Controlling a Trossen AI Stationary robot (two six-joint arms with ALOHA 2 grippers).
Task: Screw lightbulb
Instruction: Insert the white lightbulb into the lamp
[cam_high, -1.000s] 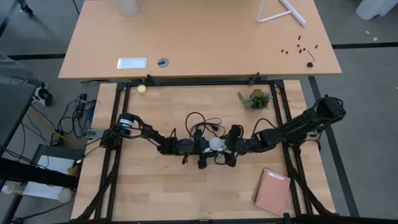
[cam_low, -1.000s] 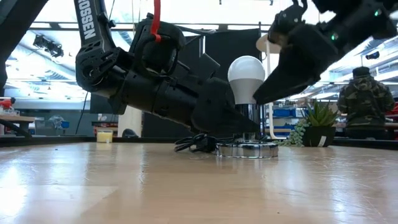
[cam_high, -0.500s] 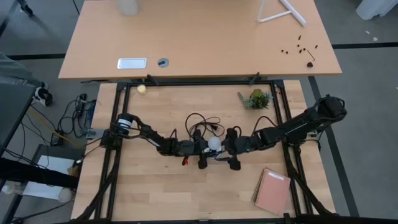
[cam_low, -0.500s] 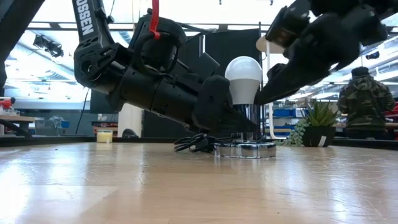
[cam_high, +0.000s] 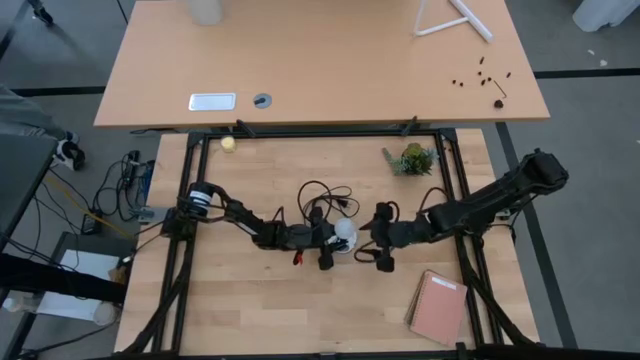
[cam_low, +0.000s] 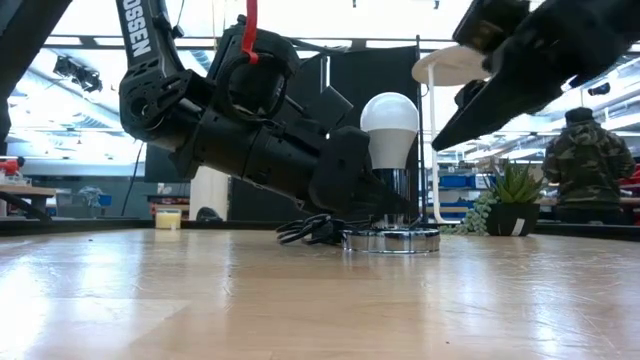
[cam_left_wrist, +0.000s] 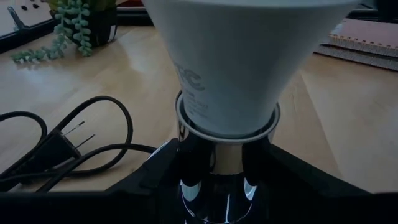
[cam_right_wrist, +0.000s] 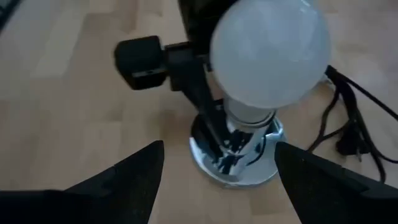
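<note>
Progress: the bulb (cam_low: 391, 128) is seen standing upright in the socket (cam_low: 391, 239), its base sunk into the chrome stem; the screwing is judged mostly or wholly done, though the seating of the thread cannot be confirmed.
Left to do: at most a last tightening turn and the release of the socket, as judged.
Left gripper (cam_high: 335, 243): set low against the socket stem just under the bulb; in the left wrist view the stem (cam_left_wrist: 219, 169) is shown between its dark fingers, so it is taken as clamped on the socket to steady it.
Right gripper (cam_high: 376, 242): fingers spread apart, nothing held or touched; the bulb is seen just ahead of it, between and beyond the fingertips (cam_right_wrist: 127, 176).
Bulb place: directly above the left gripper's hold, just beside the right gripper, clear of it.
</note>
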